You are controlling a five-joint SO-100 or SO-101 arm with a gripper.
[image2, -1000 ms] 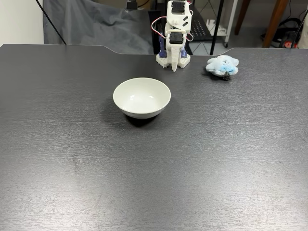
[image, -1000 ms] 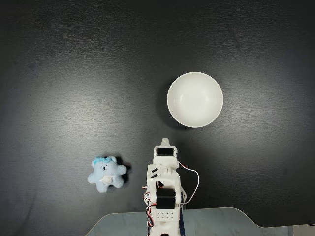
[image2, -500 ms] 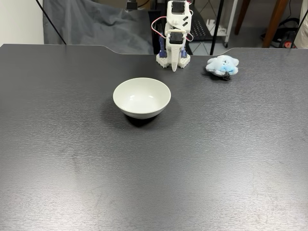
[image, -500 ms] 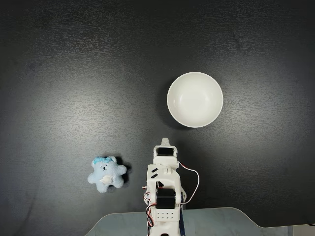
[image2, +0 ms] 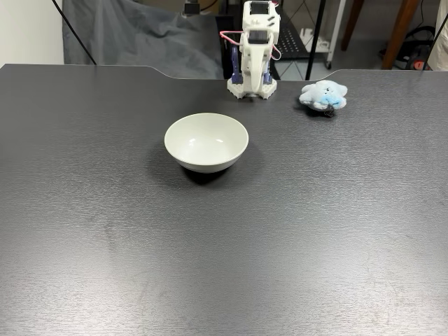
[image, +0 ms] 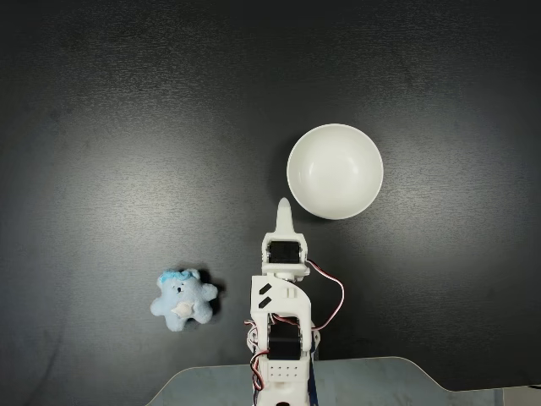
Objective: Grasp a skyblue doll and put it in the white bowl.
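The skyblue doll (image: 183,300) lies on the dark table left of the arm's base in a fixed view from above, and at the far right (image2: 323,95) in the front fixed view. The white bowl (image: 293,173) stands empty ahead of the arm, near the table's middle (image2: 206,152). My gripper (image: 283,208) points forward from the base, its tip just short of the bowl's rim and well away from the doll. Its fingers look closed into one narrow point with nothing between them.
The arm's base (image: 281,355) is fixed at the table's edge, with red and white wires beside it. Behind the table hang a grey cloth (image2: 133,35) and some furniture legs. The black tabletop (image: 127,127) spreads wide on all sides.
The arm has unfolded from its tucked pose and the gripper now reaches forward toward the bowl. Doll and bowl have not moved.
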